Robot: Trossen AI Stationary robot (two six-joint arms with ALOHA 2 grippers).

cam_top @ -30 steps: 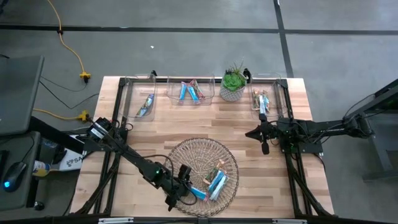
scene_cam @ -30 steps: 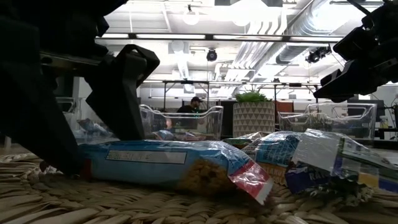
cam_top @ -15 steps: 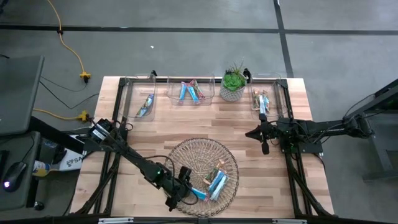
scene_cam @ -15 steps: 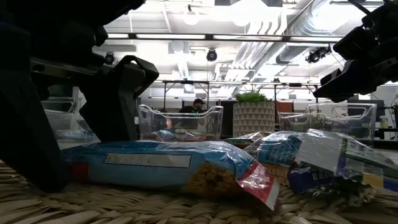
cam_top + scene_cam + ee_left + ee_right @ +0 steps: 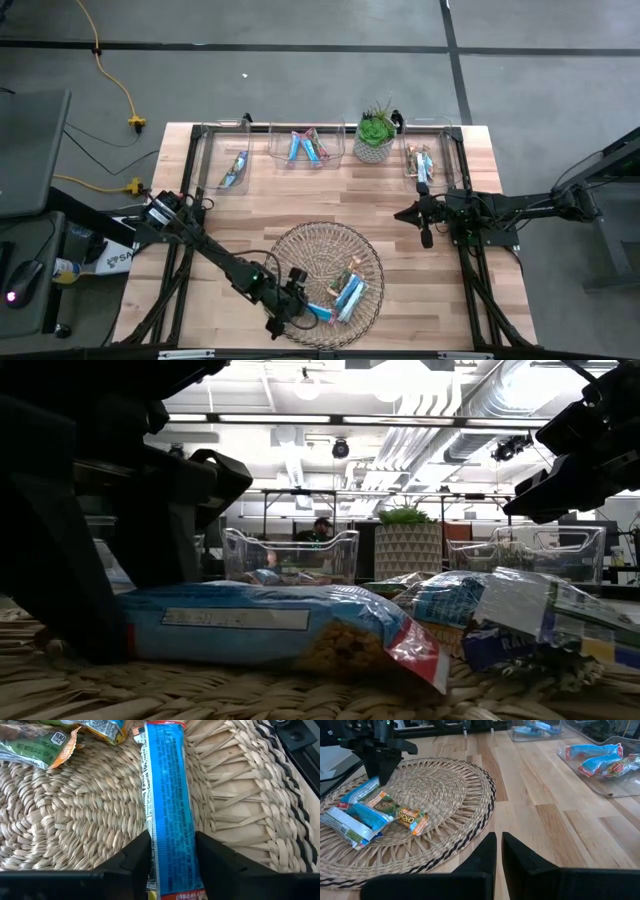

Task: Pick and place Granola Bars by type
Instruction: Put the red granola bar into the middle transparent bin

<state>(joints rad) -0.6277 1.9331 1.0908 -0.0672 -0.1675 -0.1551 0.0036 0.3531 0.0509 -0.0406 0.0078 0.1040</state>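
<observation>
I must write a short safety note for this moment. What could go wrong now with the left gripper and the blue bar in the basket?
1. The left gripper straddles the blue bar near one end only, so the long free part may swing or slip out when lifted.
2. The bar lies flat on the woven basket, so the fingers may catch the weave.
3. The other bars lie close by, so a dragged bar might disturb them.

The bars (image 5: 167,815) are wrapped in glossy, crinkled foil. The basket (image 5: 75,820) is woven of pale, rough, matt straw-like fibre with dark strands at the rim. The table (image 5: 330,195) is made of smooth light wood planks. The bins (image 5: 600,775) are of clear plastic.
</observation>
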